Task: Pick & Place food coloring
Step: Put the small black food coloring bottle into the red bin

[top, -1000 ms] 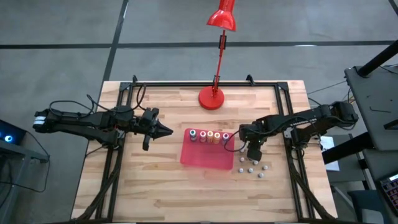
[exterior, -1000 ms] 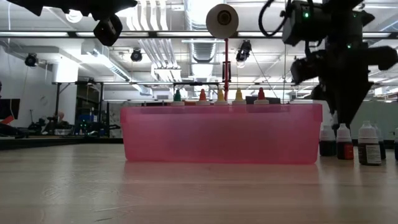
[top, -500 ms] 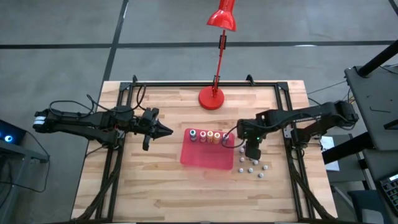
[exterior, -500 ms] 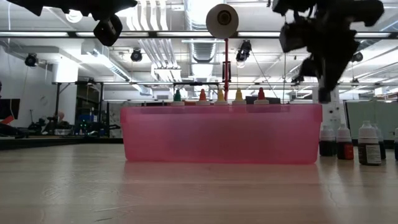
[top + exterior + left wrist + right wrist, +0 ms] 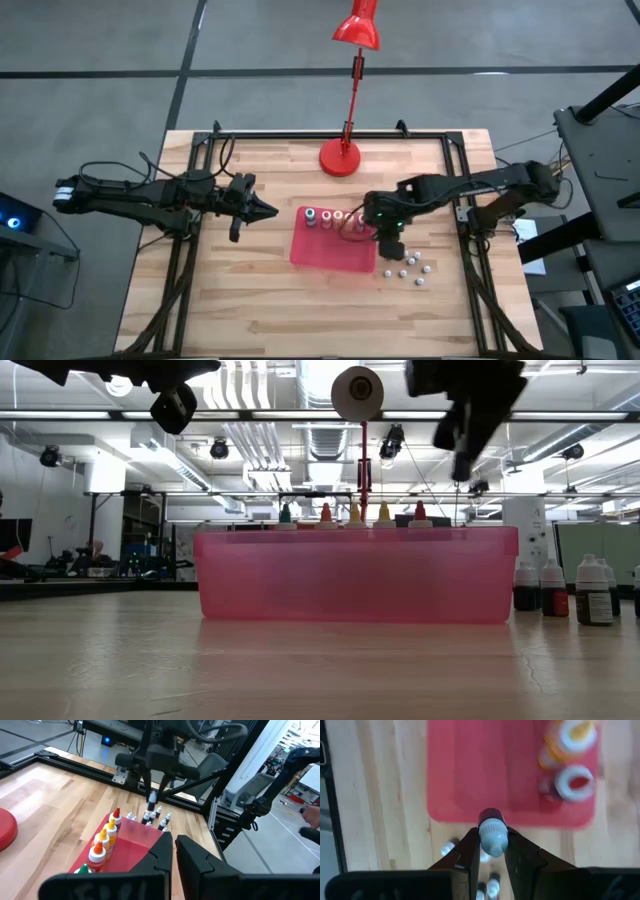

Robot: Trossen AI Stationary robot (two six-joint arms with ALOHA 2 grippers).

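Observation:
A red tray sits mid-table with several tiny food coloring bottles standing along its far wall; their red, yellow, orange and green caps show in the left wrist view. More bottles stand loose on the wood to the tray's right. My right gripper hangs high over the tray's right edge, shut on one dark bottle with a pale cap. My left gripper waits shut and level, left of the tray, holding nothing. My right gripper pinches the bottle's pale cap end between its two fingers, one on each side. The fingers come from above, pointing steeply down. The dark body hangs below them, upright and clear of the table, above the tray's right edge.
A red desk lamp stands with its base at the table's far middle. Black frame rails run along the left and right sides. Bare wood lies in front of the tray.
My right gripper has risen from the loose bottles and gone toward the table's left, to above the tray's right edge. It has kept its hold, and the bottle has come up off the wood with it, well above the tray's rim.

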